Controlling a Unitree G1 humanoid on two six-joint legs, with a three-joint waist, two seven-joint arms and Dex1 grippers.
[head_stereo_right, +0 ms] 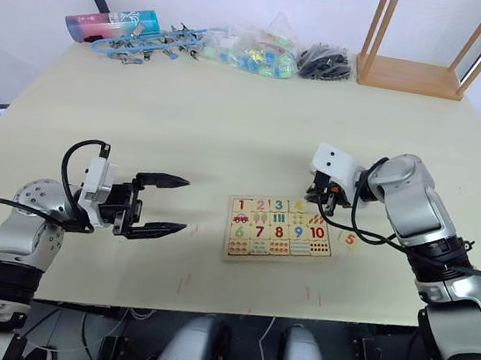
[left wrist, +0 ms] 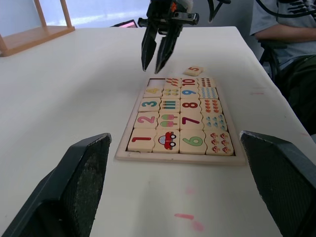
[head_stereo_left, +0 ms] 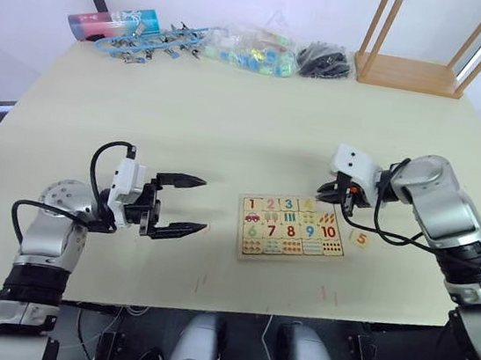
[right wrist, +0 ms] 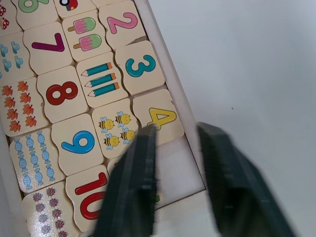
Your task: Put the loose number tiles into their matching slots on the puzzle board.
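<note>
Puzzle board (head_stereo_left: 291, 231) lies long axis left-right; 5 tile (head_stereo_left: 361, 239) outside; left gripper's fingers spread, right's nearly closed, both empty.

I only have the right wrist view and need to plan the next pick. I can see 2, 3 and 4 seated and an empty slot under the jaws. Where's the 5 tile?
Observer: The 5 tile lies digit up on the table, just past the puzzle board on the robot's right, beside the 10.
Operator: Is the 1 in?
Observer: Yes, the 1 tile sits in its slot at the board's opposite end.
Operator: And the left arm?
Observer: The left gripper hovers clear of the board on the robot's left, jaws open and empty.
</note>
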